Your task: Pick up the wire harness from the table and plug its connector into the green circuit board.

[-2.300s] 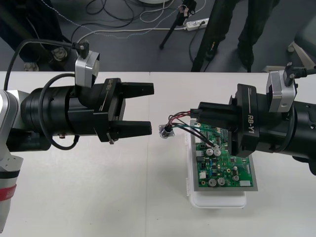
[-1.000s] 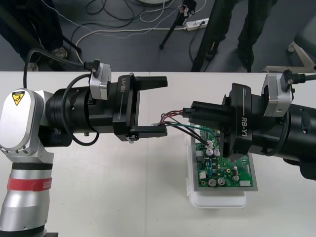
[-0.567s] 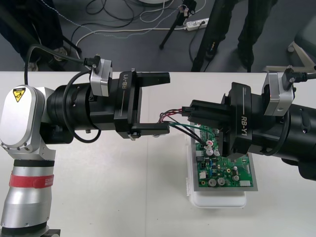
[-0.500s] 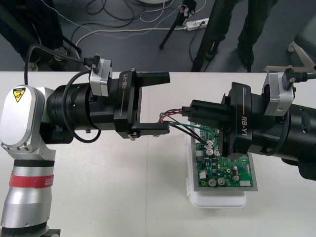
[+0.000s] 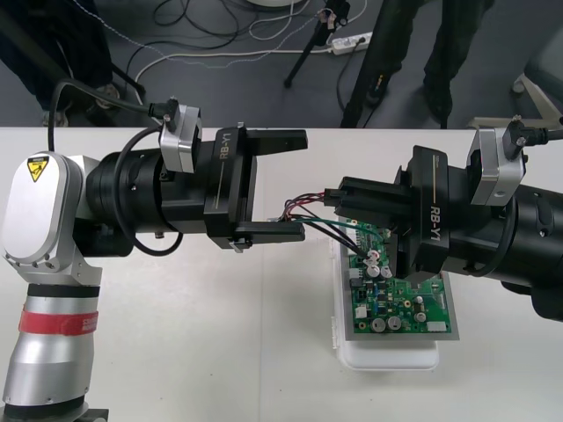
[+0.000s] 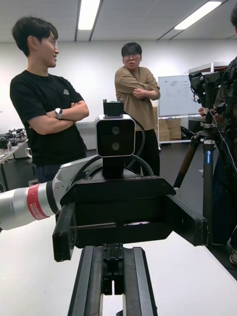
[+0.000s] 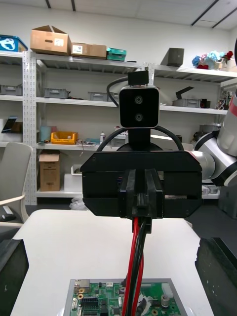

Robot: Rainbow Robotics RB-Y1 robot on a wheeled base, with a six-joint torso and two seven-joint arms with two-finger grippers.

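My right gripper [image 5: 332,196] is shut on the harness's small black plug [image 7: 142,203], held above the table just left of the green circuit board [image 5: 400,290]. The red, black and green wires [image 5: 301,209] loop left from the plug, then run back down toward the board. My left gripper [image 5: 303,185] faces it, open, one finger on each side of the wire loop. Its lower finger [image 5: 277,231] covers the spot where the wires' far end hangs. In the right wrist view my own fingers [image 6: 94,281] stand close together around the plug [image 6: 113,269].
The board sits on a white base [image 5: 387,356] at the table's right middle. Both arms are held well above the table, left [image 5: 132,198] and right [image 5: 493,233]. Bare table spreads in front of the left arm.
The left gripper has slid right, still open, until its fingers bracket the wire loop and its lower finger covers the metal socket. The right gripper has edged slightly left with the plug.
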